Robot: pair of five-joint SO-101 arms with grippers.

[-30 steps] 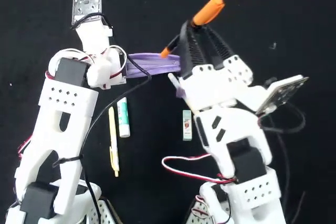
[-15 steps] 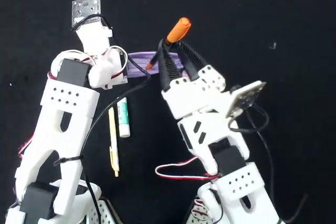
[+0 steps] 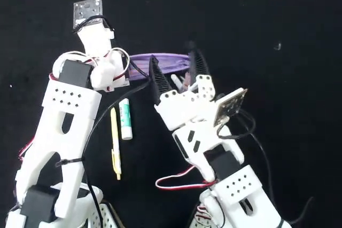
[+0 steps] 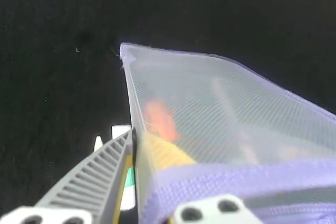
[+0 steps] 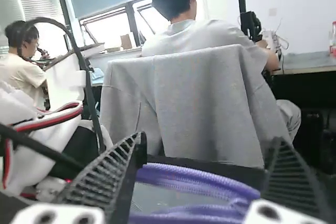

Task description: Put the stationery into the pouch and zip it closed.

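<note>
Pen [image 3: 115,143] and glue stick [image 3: 125,119] lie in a narrow lane of table [image 3: 288,52] between the two arms, a black cable [image 3: 115,102] slung across it. The right end effector [image 3: 174,57], spread astride the pouch [image 3: 168,63], crowds its top. Right of that arm, the table allows passage.

An office-like lab: black-covered table [image 3: 299,36], big windows [image 5: 113,27], a cluttered desk [image 5: 310,61], a grey-draped chair [image 5: 194,103].

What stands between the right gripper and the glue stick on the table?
A black cable from the left arm crosses the gap between the glue stick and the open right gripper at the pouch.
</note>
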